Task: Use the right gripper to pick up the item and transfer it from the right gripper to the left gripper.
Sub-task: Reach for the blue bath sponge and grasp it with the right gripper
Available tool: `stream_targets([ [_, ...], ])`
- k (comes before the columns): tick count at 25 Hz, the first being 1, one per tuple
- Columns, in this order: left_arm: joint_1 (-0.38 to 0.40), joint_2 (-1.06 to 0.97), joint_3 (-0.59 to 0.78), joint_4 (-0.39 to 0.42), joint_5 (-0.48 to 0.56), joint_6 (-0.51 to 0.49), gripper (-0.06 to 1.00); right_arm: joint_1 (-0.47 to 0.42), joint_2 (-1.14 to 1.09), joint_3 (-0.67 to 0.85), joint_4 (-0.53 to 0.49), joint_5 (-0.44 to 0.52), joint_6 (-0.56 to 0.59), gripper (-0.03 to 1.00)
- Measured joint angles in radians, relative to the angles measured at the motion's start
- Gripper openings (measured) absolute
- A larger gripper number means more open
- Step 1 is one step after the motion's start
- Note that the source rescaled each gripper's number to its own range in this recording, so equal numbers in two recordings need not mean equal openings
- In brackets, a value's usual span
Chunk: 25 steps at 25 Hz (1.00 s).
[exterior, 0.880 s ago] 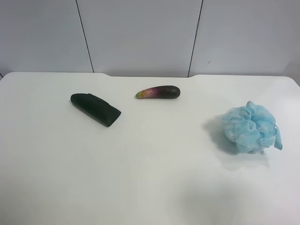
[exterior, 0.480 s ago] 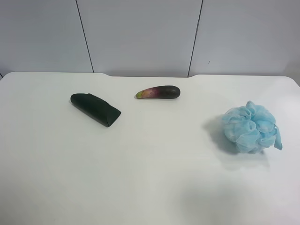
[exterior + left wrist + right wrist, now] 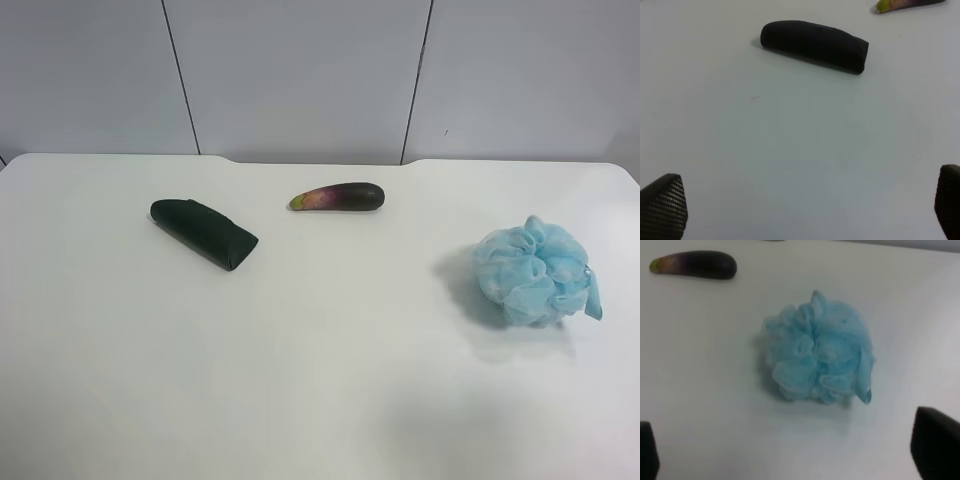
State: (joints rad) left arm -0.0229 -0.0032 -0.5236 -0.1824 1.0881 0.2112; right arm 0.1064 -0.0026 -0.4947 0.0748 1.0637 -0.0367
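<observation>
The light-blue mesh bath pouf (image 3: 536, 272) lies on the white table (image 3: 330, 380) at the exterior high view's right. It fills the middle of the right wrist view (image 3: 817, 354). My right gripper (image 3: 790, 452) is open, its black fingertips (image 3: 935, 442) at the frame's corners, short of the pouf and apart from it. My left gripper (image 3: 805, 205) is open and empty over bare table, its black fingertips (image 3: 662, 206) wide apart. Neither arm shows in the exterior high view.
A dark green rolled cloth (image 3: 204, 233) lies at the table's left, also in the left wrist view (image 3: 815, 45). A purple eggplant (image 3: 338, 197) lies at the back middle, seen in the right wrist view (image 3: 694, 264). A grey panelled wall stands behind the table.
</observation>
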Motion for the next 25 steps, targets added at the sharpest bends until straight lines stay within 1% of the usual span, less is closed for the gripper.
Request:
stream_targets([
  [20,0.0,0.0,0.0,0.0,0.0,0.0,1.0,0.0,0.0,0.0,0.003,0.0,0.0,1.0],
  [22,0.0,0.0,0.0,0.0,0.0,0.0,1.0,0.0,0.0,0.0,0.003,0.0,0.01,1.0],
  [25,0.0,0.0,0.0,0.0,0.0,0.0,1.0,0.0,0.011,-0.008,0.0,0.011,0.058,1.0],
])
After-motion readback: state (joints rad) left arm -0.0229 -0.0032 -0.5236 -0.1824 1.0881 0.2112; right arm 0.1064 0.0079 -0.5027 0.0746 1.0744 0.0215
